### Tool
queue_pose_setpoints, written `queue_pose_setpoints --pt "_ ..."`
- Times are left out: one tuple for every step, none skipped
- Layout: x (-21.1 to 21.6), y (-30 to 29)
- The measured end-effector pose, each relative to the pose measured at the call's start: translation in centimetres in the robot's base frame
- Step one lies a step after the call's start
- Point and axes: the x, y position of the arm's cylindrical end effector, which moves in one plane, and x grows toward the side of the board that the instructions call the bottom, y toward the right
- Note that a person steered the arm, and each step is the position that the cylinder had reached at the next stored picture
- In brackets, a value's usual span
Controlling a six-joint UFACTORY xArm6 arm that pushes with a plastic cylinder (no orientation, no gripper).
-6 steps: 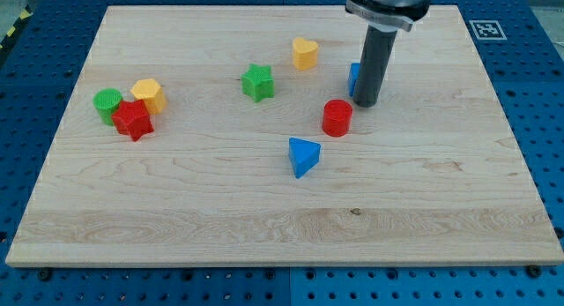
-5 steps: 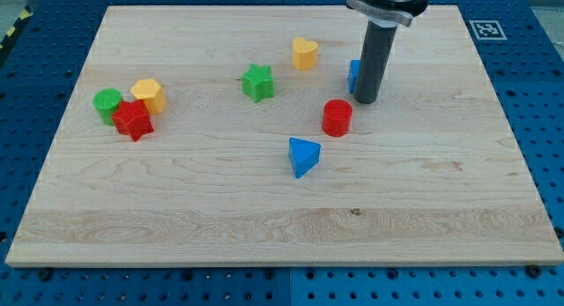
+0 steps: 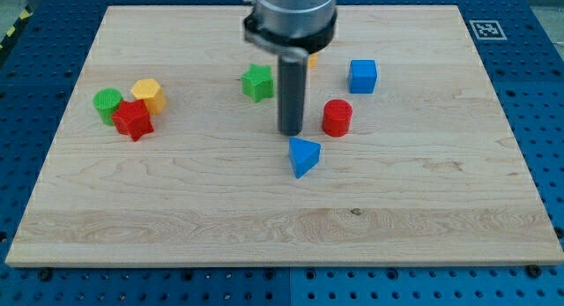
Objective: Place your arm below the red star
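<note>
The red star (image 3: 133, 120) lies at the view's left of the wooden board, touching a green cylinder (image 3: 107, 102) and a yellow hexagon block (image 3: 149, 94). My tip (image 3: 292, 132) stands near the board's middle, far to the right of the red star. It is just above the blue triangular block (image 3: 303, 155), left of the red cylinder (image 3: 337, 117) and lower right of the green star (image 3: 257, 82).
A blue cube (image 3: 362, 76) sits at the upper right of the middle. A yellow block (image 3: 311, 61) is mostly hidden behind the rod. The wooden board (image 3: 176, 209) rests on a blue pegboard table.
My tip has moved left, from beside the blue cube to the left of the red cylinder. The blue cube is now uncovered. No block has visibly moved.
</note>
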Motion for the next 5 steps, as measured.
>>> queue_pose_setpoints --pt "3.9 -4.0" --pt "5.7 -8.3" --pt "5.4 -13.5" --pt "4.2 -19.1" --pt "1.3 -24.0"
